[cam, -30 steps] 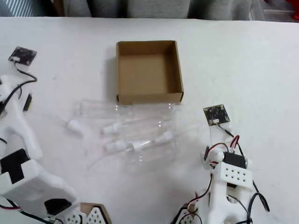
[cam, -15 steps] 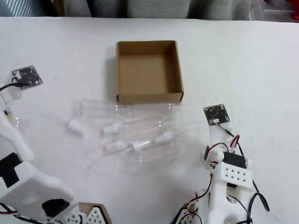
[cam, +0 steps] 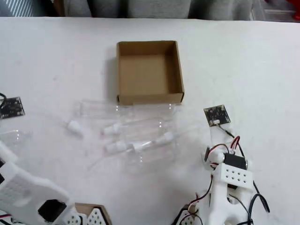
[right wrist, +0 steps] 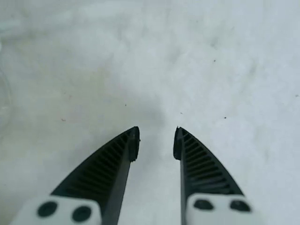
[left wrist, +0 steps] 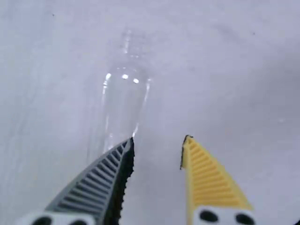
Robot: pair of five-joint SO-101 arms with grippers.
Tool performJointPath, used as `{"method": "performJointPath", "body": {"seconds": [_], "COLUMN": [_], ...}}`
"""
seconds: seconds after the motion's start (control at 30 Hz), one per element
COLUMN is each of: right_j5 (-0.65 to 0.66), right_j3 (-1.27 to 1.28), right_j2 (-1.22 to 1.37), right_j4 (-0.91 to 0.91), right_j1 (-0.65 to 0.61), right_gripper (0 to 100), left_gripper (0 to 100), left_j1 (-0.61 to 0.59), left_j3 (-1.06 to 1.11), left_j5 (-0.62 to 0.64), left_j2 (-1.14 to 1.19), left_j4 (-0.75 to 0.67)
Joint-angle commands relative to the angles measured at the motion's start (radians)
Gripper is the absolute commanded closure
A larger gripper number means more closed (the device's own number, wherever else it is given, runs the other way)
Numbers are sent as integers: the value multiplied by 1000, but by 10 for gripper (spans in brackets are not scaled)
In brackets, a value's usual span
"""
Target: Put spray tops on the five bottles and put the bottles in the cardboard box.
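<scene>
The cardboard box (cam: 149, 70) stands open at the middle back of the table. Just in front of it lie several clear bottles (cam: 140, 126) on their sides, with white spray tops (cam: 73, 125) among them, one (cam: 112, 146) seemingly attached to a bottle. Another clear bottle (cam: 11, 137) lies apart at the far left. In the left wrist view that bottle (left wrist: 123, 103) lies just ahead of my open left gripper (left wrist: 157, 145), beside the grey finger (left wrist: 112, 173). My right gripper (right wrist: 154, 140) is open over bare table.
The left arm (cam: 28, 192) fills the front left corner, with its small circuit board (cam: 10, 108) near the left edge. The right arm (cam: 229, 176) is at the front right, its board (cam: 217, 115) right of the bottles. The table is white.
The left arm has swung back toward the table's front; its circuit board moved from the back left down the left edge. The far-left bottle now shows. The right arm kept still.
</scene>
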Motion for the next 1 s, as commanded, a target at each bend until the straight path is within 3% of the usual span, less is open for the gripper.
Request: {"method": "performJointPath", "body": {"seconds": [0.0, 0.13, 0.23, 0.57, 0.97], "right_j5": [11, 11, 11, 11, 11], "right_j3": [-8, -8, -8, -6, -6], "right_j2": [-1, -1, -1, -1, -1], "right_j4": [-15, -15, -15, -15, -15], "right_j1": [-12, -12, -12, -12, -12], "right_gripper": [894, 894, 894, 894, 894], "left_gripper": [818, 815, 811, 703, 691], "left_j1": [-24, 1, 39, 163, 173], "left_j3": [-5, -3, 8, 193, 210], "left_j5": [-38, -48, 26, 285, 249], "left_j2": [-104, -105, -102, -105, -65], "left_j4": [103, 54, -2, -423, -462]}}
